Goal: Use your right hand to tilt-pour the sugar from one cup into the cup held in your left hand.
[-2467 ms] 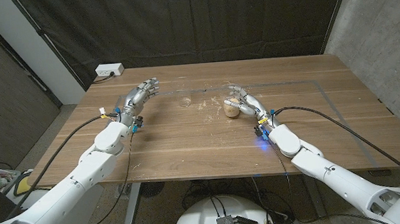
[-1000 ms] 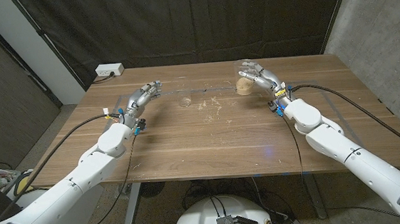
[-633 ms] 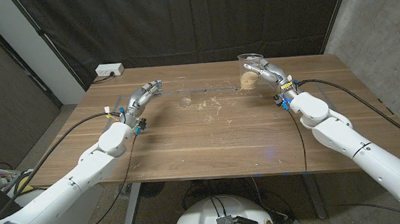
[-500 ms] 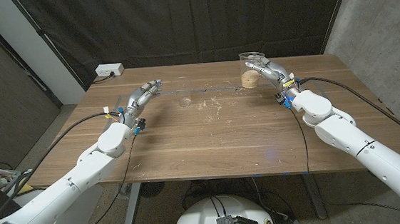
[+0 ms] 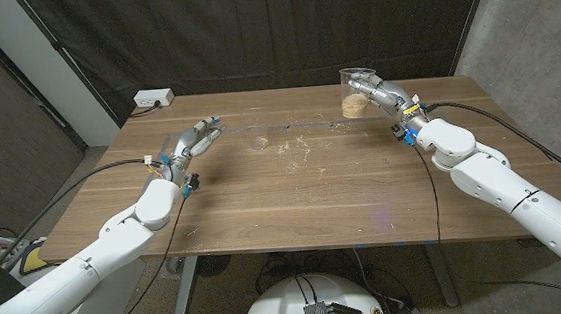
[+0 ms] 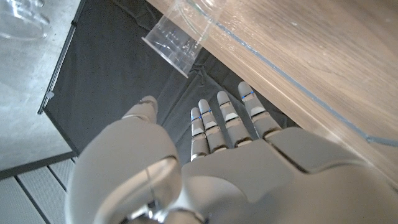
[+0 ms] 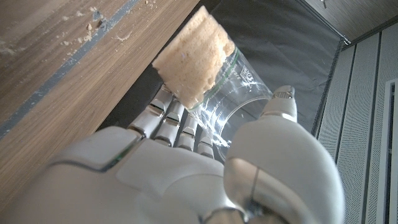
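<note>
In the head view the right hand [image 5: 384, 96] holds a clear plastic cup with pale brown sugar in its bottom [image 5: 358, 91] lifted above the far right part of the wooden table [image 5: 303, 190], upright or nearly so. On the far left, the left hand [image 5: 191, 141] reaches forward with its fingers loosely together; whether they hold anything I cannot tell from here, though a faint clear shape shows beside them. A white power strip [image 5: 152, 97] sits at the far-left corner, and spilled grains [image 5: 288, 146] are scattered near the table's middle. In the left wrist view the left hand [image 6: 211, 168] has straight, narrow-set fingers open and holding nothing, and a clear empty plastic cup [image 6: 177, 40] stands beyond the fingertips, apart from them and cut off by the picture's edge. In the right wrist view the right hand [image 7: 186, 162] wraps the sugar cup [image 7: 214, 81] around its wall, thumb opposite the fingers. The cup is probably light, thin and easily crushed, and smooth enough to slip, so a gentle grip around mid-wall suits it; the sugar looks packed and may fall in a clump when tilted.
</note>
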